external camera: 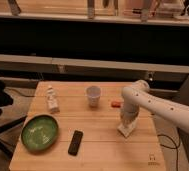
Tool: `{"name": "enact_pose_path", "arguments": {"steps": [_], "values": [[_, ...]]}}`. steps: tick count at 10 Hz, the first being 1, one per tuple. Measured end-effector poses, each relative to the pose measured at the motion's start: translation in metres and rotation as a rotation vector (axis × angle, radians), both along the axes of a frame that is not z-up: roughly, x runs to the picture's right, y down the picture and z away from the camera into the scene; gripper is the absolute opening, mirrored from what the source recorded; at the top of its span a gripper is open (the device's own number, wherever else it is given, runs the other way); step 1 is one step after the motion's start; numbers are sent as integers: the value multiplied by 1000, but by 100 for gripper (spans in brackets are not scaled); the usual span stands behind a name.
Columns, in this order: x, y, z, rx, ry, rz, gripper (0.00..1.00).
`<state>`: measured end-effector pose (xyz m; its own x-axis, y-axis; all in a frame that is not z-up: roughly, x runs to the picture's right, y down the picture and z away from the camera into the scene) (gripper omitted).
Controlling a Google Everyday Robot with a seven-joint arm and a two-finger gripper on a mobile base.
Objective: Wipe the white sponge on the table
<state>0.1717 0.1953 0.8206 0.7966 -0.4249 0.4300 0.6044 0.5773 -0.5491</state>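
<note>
my hand [127, 122] on the white sponge [125, 132]
my arm bends down so the hand presses the sponge onto the wooden surface [103, 152]. a small red thing [116, 104] lies just behind, with a white paper cup [93, 95] near it. well apart on the left are a black remote [76, 142], a green bowl [39, 133] and a small white figure [51, 99].

White jaws on white sponge [125, 131], pale table [104, 150] — green bowl [39, 133].

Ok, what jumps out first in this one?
The white arm reaches in from the right, its gripper down at the white sponge on the right half of the table. Next comes the green bowl at the front left, with a black remote beside it.
</note>
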Motion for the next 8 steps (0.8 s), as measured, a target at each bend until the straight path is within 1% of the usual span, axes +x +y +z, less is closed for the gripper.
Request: {"name": "enact_pose_path", "arguments": {"steps": [2,4,5,7,8], "values": [[-3,-4,1,-4,-2,-19,0],[-4,0,-3,-7,-8,-40,0],[-14,4,-8,-6,-12,-50,0],[-43,12,-17,-4,-31,-82,0],[-50,16,-19,-3,-36,-96,0]]}}
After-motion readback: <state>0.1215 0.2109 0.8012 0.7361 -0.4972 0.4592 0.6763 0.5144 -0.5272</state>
